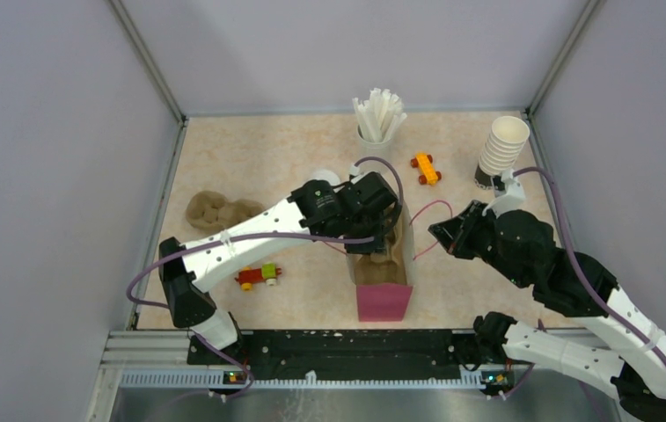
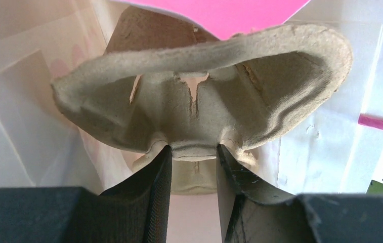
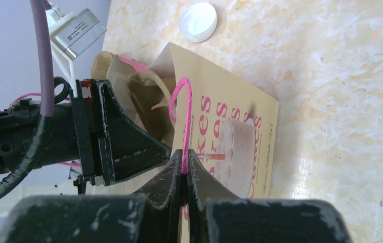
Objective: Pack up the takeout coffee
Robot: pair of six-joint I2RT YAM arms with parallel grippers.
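Two preparatory steps appear to be in hand and the main one is not yet done: the left tool [image 2: 193, 152] is clamped on the rim of the brown cup tray [image 2: 199, 91], held inside the paper bag [image 1: 384, 299], and the right tool [image 3: 184, 164] is pinched together on the bag's pink handle [image 3: 181, 111]. The white paper cup [image 1: 505, 141], seemingly topping a nested stack, stands on the table [image 1: 250, 149] at about 1 o'clock from the right tool and 2 o'clock from the left, well apart from both; the lid [image 3: 198, 21] lies loose beyond the bag
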